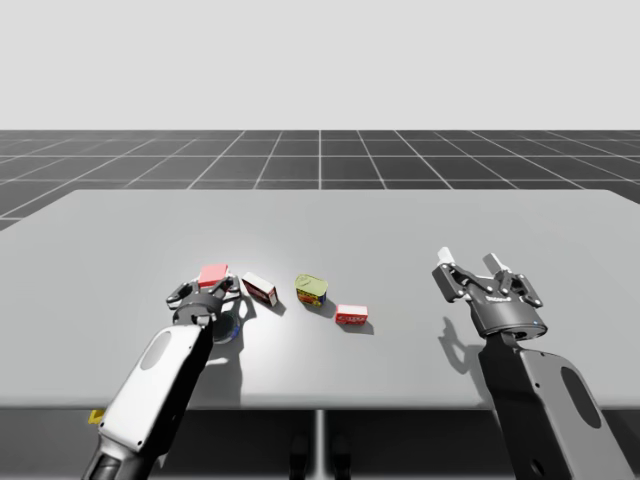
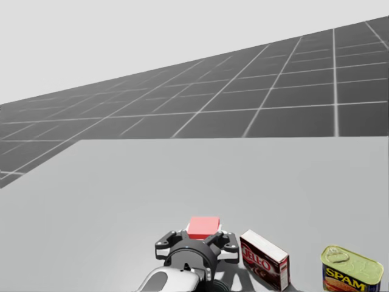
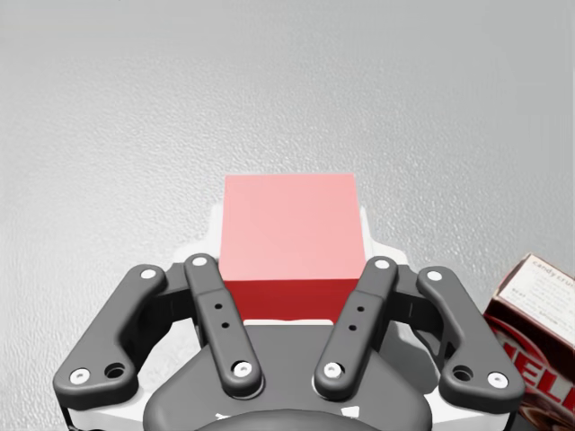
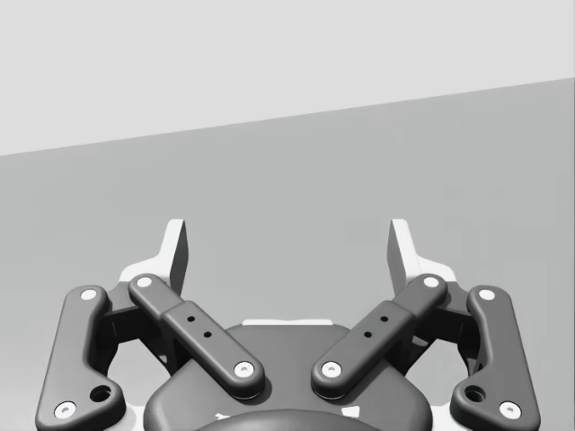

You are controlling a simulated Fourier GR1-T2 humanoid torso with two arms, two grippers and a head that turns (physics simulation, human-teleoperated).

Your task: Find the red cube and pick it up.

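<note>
While my left claw (image 3: 292,223) clenches the red cube (image 3: 287,251) from both sides, left of the desk's (image 1: 400,220) middle toward its front edge: lift straight up, slowly, clear of the red-and-white box (image 1: 259,289) just beside; right claw (image 4: 289,247) released, empty.

Just right of my left gripper (image 3: 289,229) (clamped on the red cube (image 1: 213,274)) a dark red box (image 3: 537,334) crowds that side, with a green can (image 1: 311,289) and a small red box (image 1: 351,315) beyond. Ahead and leftward is bare table (image 3: 108,135). My right gripper (image 4: 287,247) has open table around it.

Bright even light, soft shadows on table (image 1: 420,225)
</note>
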